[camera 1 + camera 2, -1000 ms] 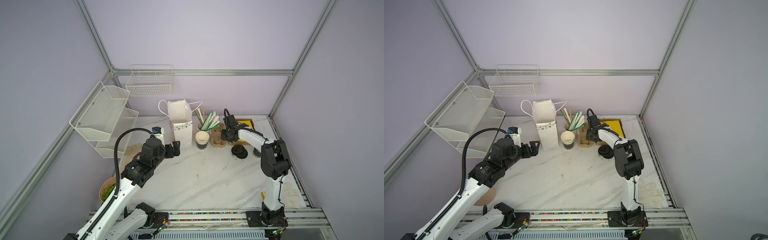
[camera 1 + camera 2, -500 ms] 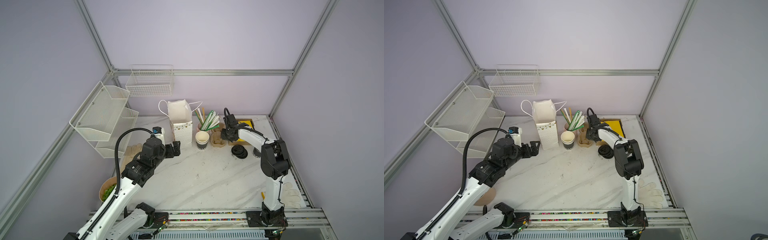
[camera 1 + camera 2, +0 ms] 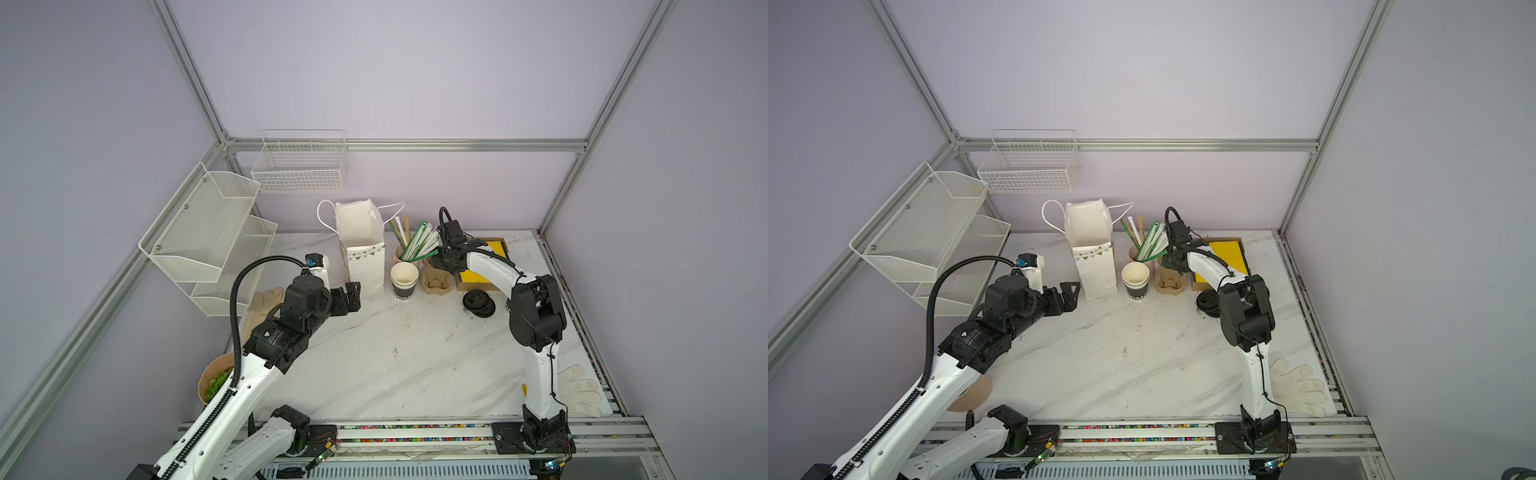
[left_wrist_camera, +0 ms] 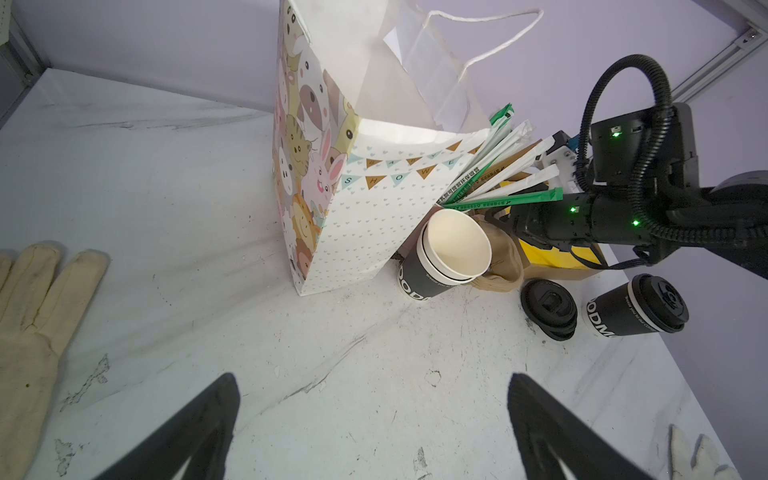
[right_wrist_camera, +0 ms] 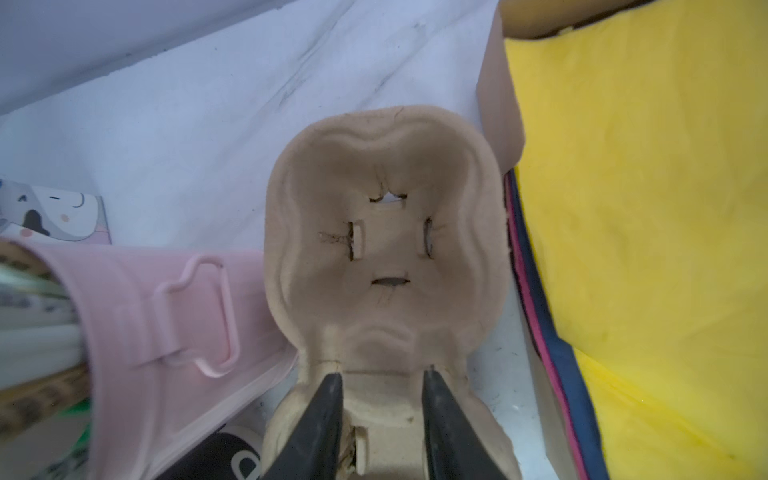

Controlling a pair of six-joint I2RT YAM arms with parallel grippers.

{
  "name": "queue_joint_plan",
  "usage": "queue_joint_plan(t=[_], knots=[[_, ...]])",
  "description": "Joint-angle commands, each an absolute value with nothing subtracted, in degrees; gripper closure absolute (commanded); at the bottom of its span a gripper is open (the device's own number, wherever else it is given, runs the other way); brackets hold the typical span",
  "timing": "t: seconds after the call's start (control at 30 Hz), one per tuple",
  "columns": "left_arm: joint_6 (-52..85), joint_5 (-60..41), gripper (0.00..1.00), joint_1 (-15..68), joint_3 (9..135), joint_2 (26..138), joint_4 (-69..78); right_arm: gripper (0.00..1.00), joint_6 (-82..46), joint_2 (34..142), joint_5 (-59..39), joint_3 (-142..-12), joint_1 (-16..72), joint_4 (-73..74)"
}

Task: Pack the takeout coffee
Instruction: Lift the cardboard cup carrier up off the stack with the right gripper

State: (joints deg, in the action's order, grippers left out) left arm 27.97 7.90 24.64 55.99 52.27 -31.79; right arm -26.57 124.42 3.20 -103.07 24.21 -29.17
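Marble tabletop point(image 3: 395, 353); paper bag point(image 3: 361, 249) stands centre in both top views, takeout coffee point(image 4: 636, 309) not yet inside; left gripper point(image 4: 372, 378) gapes, right gripper point(image 5: 380, 374) over pulp carrier point(image 5: 386, 241), jaws apart

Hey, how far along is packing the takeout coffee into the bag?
Done: the coffee cup is lidded, standing on the table; the paper bag stands open. In hand: the right gripper is over the middle of the pulp carrier, grip unclear; the left gripper is open and holds nothing. Left: the cup is not in the carrier or bag yet, so probably all the actual packing.
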Motion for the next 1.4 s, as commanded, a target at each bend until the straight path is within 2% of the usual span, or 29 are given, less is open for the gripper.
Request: queue_joint_plan(t=[0.0, 0.5, 0.93, 1.37], knots=[[28.3, 7.42, 0.0, 23.99, 54.85, 52.03, -29.78, 0.64, -27.42, 126.04, 4.41, -105.78, 25.14, -30.61], [28.37, 6.99, 0.0, 23.6, 54.81, 52.25, -29.83, 0.56, -27.16, 129.63, 6.4, -107.92, 26.2, -31.99], [28.47, 6.94, 0.0, 23.47, 54.93, 52.38, -29.82, 0.72, -27.51, 126.5, 10.24, -107.23, 26.51, -32.88], [28.64, 6.42, 0.0, 23.25, 54.93, 52.91, -29.92, 0.72, -26.96, 122.43, 10.55, -108.21, 26.54, -34.37]])
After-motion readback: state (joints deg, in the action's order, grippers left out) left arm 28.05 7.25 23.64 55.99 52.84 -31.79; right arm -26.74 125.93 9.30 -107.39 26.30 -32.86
